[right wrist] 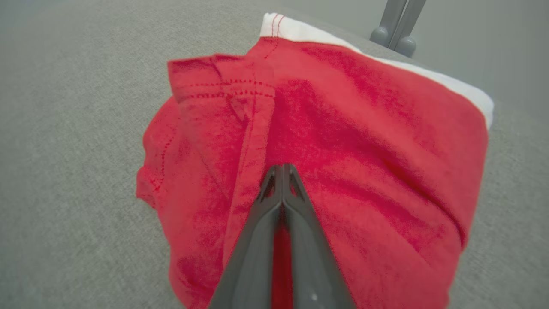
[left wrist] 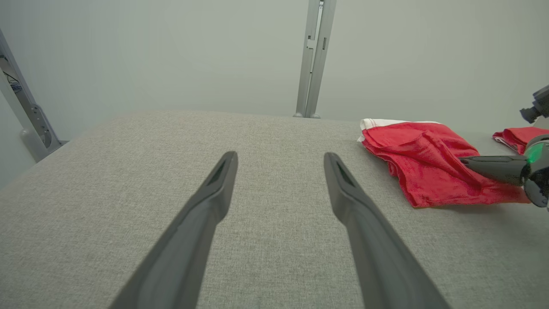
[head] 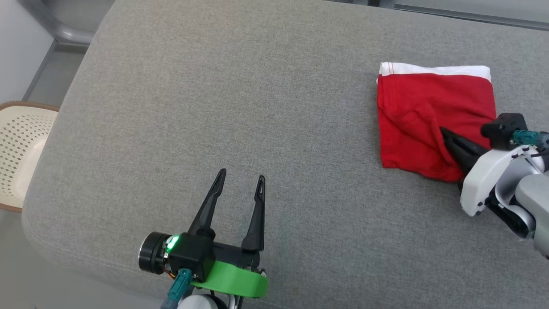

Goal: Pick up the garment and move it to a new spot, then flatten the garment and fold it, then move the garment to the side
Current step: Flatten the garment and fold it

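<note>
The garment [head: 429,116] is one piece of soft red knit, folded into a rough square with a white band along its top edge and red stitching at the seams. It lies creased at the upper right of the head view. The right gripper [head: 444,132] enters from the lower right, its two tapered dark fingers pressed together and pinching a fold of the red cloth. The left gripper [head: 241,175], at bottom centre, has its two fingers spread apart and holds nothing. One broad cushion [head: 257,86] of coarse grey weave with rounded edges carries everything. One cream perforated plastic basket [head: 21,146] with a brown rim sits at the left edge, and one pale metal post [left wrist: 315,56] stands before a plain wall
</note>
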{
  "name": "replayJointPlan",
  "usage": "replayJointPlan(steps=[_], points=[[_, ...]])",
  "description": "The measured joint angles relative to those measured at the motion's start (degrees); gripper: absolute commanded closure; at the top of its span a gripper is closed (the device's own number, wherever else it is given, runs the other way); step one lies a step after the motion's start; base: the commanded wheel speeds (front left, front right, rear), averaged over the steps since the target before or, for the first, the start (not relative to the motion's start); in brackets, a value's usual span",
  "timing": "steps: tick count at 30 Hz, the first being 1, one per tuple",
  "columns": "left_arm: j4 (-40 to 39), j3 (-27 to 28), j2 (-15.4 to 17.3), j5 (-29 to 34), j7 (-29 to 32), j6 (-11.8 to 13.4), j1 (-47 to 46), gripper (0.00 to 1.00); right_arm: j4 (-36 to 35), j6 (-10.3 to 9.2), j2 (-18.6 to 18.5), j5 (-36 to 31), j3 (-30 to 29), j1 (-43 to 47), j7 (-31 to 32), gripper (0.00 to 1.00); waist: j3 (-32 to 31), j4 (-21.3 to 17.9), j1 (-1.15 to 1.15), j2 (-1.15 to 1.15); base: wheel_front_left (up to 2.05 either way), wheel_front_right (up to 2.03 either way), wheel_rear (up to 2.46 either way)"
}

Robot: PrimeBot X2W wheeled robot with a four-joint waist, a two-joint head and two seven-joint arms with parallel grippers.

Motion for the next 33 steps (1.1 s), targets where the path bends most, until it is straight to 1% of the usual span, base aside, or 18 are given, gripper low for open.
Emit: replayJointPlan(steps=[4,7,12,16,17,19,20,21,22,23,29,32,33], points=[[0.1,-0.3,0.0,0.3,0.0,0.1,-0.6,0.00,-3.2,0.00,-0.4,2.9,5.5,-0.4,-1.2,1.00,0.0,0.2,0.00,0.00,0.00,0.00,0.00],[0.0,-0.3,0.0,0.4,0.0,0.4,-0.6,0.00,-6.6,0.00,-1.3,3.6,9.6,-0.6,-1.7,1.00,-0.6,-0.1,0.00,0.00,0.00,0.00,0.00],[0.1,-0.2,0.0,0.4,0.0,0.5,-0.2,0.00,-12.3,0.00,-2.2,3.6,12.3,0.6,-2.0,1.00,-1.9,-0.8,0.00,0.00,0.00,0.00,0.00],[0.2,0.5,0.0,0.4,0.0,0.6,0.6,0.00,-14.5,0.00,-1.6,3.7,11.9,2.0,-2.3,1.00,-3.2,-1.5,0.00,0.00,0.00,0.00,0.00],[0.1,1.1,0.0,0.5,0.0,0.7,1.0,0.00,-14.7,-0.01,-0.8,4.5,10.0,2.7,-2.3,1.00,-3.7,-1.8,0.00,0.00,0.00,0.00,0.00],[0.0,2.0,0.0,0.5,0.0,1.0,1.7,0.00,-15.6,-0.01,0.8,3.9,5.2,3.9,-2.4,1.00,-4.3,-2.6,0.00,0.00,0.00,0.00,0.00],[-0.2,2.6,0.0,0.5,0.0,1.0,2.1,0.00,-15.9,-0.01,1.9,2.9,2.4,4.7,-2.5,0.98,-4.6,-3.2,0.00,0.00,0.00,0.00,0.00],[-0.5,3.4,0.0,0.4,0.0,1.0,2.5,0.00,-15.9,-0.01,2.8,1.6,-0.3,5.9,-2.5,0.71,-5.0,-3.7,0.00,0.00,0.00,0.00,0.00],[-0.8,4.1,0.0,0.3,0.0,1.1,3.1,0.00,-15.9,0.00,4.1,0.4,-3.4,7.7,-2.5,0.16,-5.4,-4.3,0.00,0.00,0.00,0.00,0.00],[-1.1,4.7,0.0,0.3,0.0,1.2,3.7,0.00,-15.9,-0.01,5.3,0.3,-5.7,9.3,-2.5,0.00,-5.6,-4.8,0.00,0.00,0.00,0.00,0.00],[-2.1,8.3,0.0,0.0,0.0,1.0,5.9,0.00,-16.2,-0.01,12.2,-7.4,-22.0,18.2,-2.5,0.00,-7.6,-8.5,0.00,0.00,0.00,0.00,0.00],[-2.2,10.5,0.0,0.3,0.0,0.7,6.9,0.00,-16.4,-0.01,16.3,-12.4,-31.5,22.8,-2.5,0.00,-8.4,-10.6,0.00,0.00,0.00,0.00,0.00],[-2.1,11.2,0.0,0.3,0.0,0.5,7.2,0.00,-16.5,-0.01,17.4,-14.1,-33.5,23.9,-2.5,0.00,-8.7,-11.1,0.00,0.00,0.00,0.00,0.00]])
